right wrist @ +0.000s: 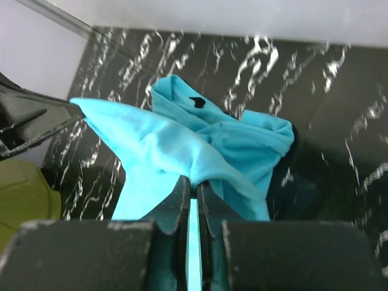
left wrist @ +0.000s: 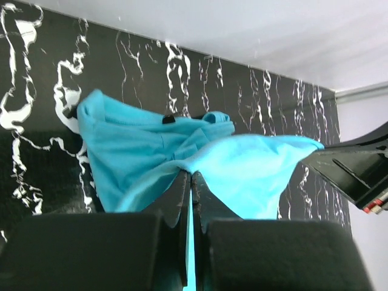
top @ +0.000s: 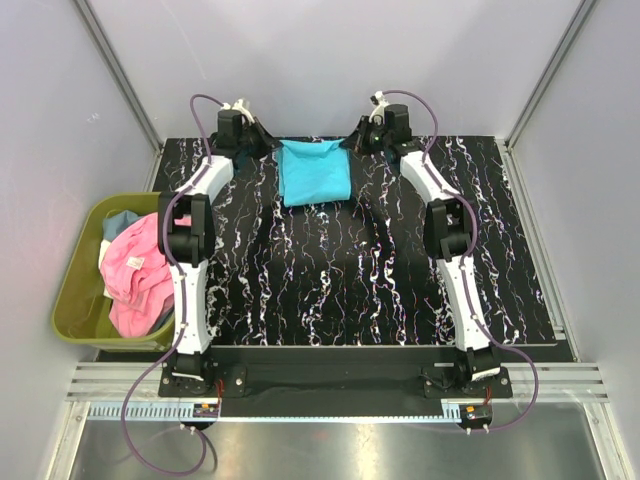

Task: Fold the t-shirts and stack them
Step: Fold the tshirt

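A turquoise t-shirt (top: 314, 172) lies partly folded at the far middle of the black marbled table (top: 350, 290). My left gripper (top: 262, 145) is shut on its far left corner, and my right gripper (top: 358, 143) is shut on its far right corner. In the left wrist view the jaws pinch turquoise t-shirt cloth (left wrist: 242, 170) at the left gripper (left wrist: 191, 174). The right wrist view shows the same turquoise t-shirt (right wrist: 182, 151) pinched at the right gripper (right wrist: 196, 182), with its collar tag (right wrist: 196, 102) beyond. More t-shirts, pink (top: 135, 275) and light blue (top: 120, 222), are heaped in the bin.
An olive-green plastic bin (top: 80, 290) stands on the table at its left edge beside the left arm. White walls and metal frame posts close in the back and sides. The opposite gripper's dark finger (left wrist: 357, 170) shows at the right edge of the left wrist view.
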`<state>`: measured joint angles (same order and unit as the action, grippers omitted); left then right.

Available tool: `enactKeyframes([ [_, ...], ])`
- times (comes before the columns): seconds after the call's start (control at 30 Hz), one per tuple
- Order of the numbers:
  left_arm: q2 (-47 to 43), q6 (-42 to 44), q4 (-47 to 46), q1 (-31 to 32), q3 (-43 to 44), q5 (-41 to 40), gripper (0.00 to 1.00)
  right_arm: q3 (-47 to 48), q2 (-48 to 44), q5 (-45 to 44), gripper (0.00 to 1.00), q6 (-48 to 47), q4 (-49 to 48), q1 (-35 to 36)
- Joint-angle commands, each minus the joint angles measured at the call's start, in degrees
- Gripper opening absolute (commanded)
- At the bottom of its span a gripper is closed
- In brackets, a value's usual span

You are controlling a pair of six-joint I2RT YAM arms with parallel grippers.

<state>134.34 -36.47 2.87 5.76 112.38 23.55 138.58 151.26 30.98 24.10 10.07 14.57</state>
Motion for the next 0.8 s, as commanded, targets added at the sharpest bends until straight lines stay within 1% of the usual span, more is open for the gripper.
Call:
enactKeyframes([
  [0.0, 0.39, 0.08, -6.48, -0.66, 0.21, -3.15, 0.00, 3.53, 4.03, 2.42, 0.03, 5.85, -14.93, -0.07],
  [0.07, 1.62, 0.34, -5.96, -1.19, 2.91, -3.86, 0.00, 5.63, 7.46, 1.37, 0.06, 8.84, -18.22, -0.15],
  [0.1, 3.36, 0.35, -5.43, -1.45, 4.24, -4.30, 0.00, 8.60, 8.86, 1.01, 0.11, 10.43, -21.11, -0.15],
  [0.13, 4.25, 0.26, -5.16, -1.63, 5.30, -5.69, 0.00, 10.20, 11.92, 0.66, 0.22, 13.75, -22.71, -0.15],
  [0.17, 5.04, 0.17, -5.68, -1.98, 6.79, -6.32, 0.00, 11.87, 13.60, 0.83, 0.27, 15.18, -24.03, -0.15],
  [0.23, 7.42, -0.36, -6.56, -2.33, 8.03, -7.64, 0.30, 16.88, 16.94, 0.31, 0.35, 16.33, -24.05, -0.15],
  [0.27, 8.12, -0.79, -5.26, -2.77, 10.12, -7.47, 0.34, 17.68, 17.05, 0.22, 0.48, 15.55, -23.08, -0.15],
  [0.3, 8.47, -0.71, -5.07, -2.94, 10.66, -6.86, 0.16, 17.16, 16.70, 0.04, 0.53, 12.67, -21.07, -0.15],
  [0.33, 7.96, -0.54, -5.25, -3.21, 10.58, -5.98, 0.13, 15.94, 14.52, -0.39, 0.56, 11.08, -19.83, -0.24],
  [0.37, 6.99, -0.36, -5.60, -3.30, 8.75, -6.15, 0.15, 14.10, 12.93, -0.92, 0.61, 9.67, -18.95, -0.33],
  [0.4, 4.20, -0.10, -5.86, -3.30, 7.34, -6.41, 0.22, 9.38, 11.27, -1.27, 0.64, 8.43, -18.16, -0.50],
  [0.43, 2.61, 0.08, -5.95, -3.30, 5.68, -7.46, 0.43, 6.90, 7.68, -0.67, 0.68, 6.86, -17.89, -0.77],
  [0.47, 0.85, 0.52, -5.78, -3.12, 2.44, -7.81, 0.49, 4.79, 6.08, 0.04, 0.73, 6.14, -17.45, -1.29],
  [0.5, -2.47, 0.87, -5.43, -2.95, 0.93, -7.91, 0.51, 1.11, 3.02, 1.52, 0.92, 4.14, -15.45, -1.64],
  [0.53, -3.99, 1.39, -4.90, -2.77, -0.48, -7.73, 0.51, -0.93, 1.60, 1.71, 0.95, 2.81, -14.12, -1.91],
  [0.63, -9.00, 4.29, 0.97, -1.11, -6.62, -8.52, 0.52, -7.79, -2.97, 2.41, 0.95, -2.20, -10.42, -2.18],
  [0.7, -12.07, 5.79, 2.48, 0.48, -9.71, -8.96, 0.53, -11.38, -4.48, 4.25, 0.95, -4.14, -7.79, -2.18],
  [0.77, -13.75, 6.06, 3.36, 1.88, -13.56, -8.52, 0.53, -12.20, -5.19, 5.92, 0.94, -5.11, -6.12, -2.26],
])
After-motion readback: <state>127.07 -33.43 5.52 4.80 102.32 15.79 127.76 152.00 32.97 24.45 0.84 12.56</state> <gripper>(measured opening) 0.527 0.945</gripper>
